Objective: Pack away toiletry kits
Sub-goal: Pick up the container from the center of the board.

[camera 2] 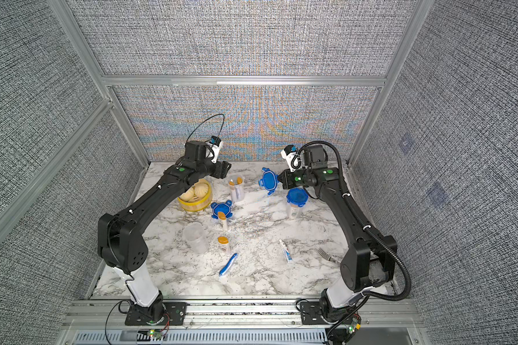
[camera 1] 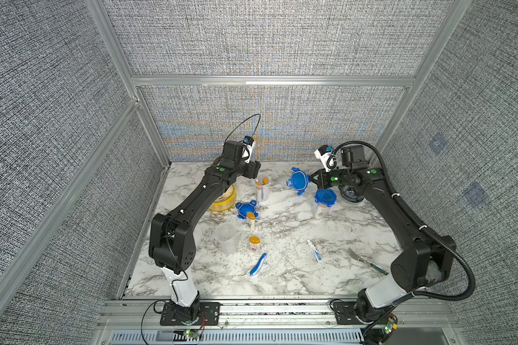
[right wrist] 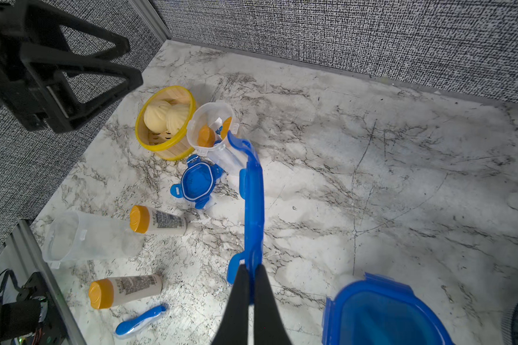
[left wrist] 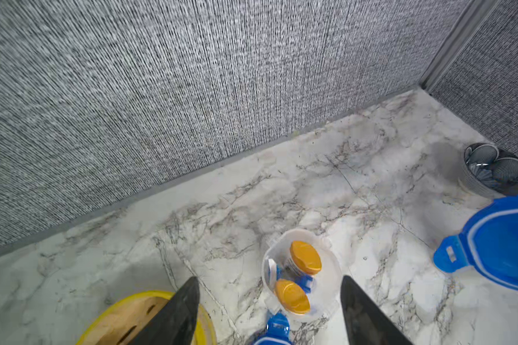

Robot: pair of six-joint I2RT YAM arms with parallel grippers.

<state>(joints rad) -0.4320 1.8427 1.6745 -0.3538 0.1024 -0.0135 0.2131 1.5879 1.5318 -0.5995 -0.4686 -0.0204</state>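
Closest to the front rail, a blue-white folding toothbrush (camera 1: 258, 264) is lying on the marble table (camera 1: 281, 280), with a toothpaste tube (camera 1: 314, 251) off to one side and an orange-capped bottle (camera 1: 254, 243) and empty jar (camera 1: 226, 237) just behind it. Farther back, the right gripper (right wrist: 248, 267) is pinching a blue clip lid (right wrist: 253, 203) by its edge, clenched tight and holding it clear of the table near the lidded jar (camera 1: 323, 204). The left gripper (left wrist: 269, 278), jaws spread and grasping nothing, is hovering over the open jar (left wrist: 331, 263) beside the yellow steamer (camera 1: 223, 206), two capped bottles (left wrist: 305, 257) standing inside it.
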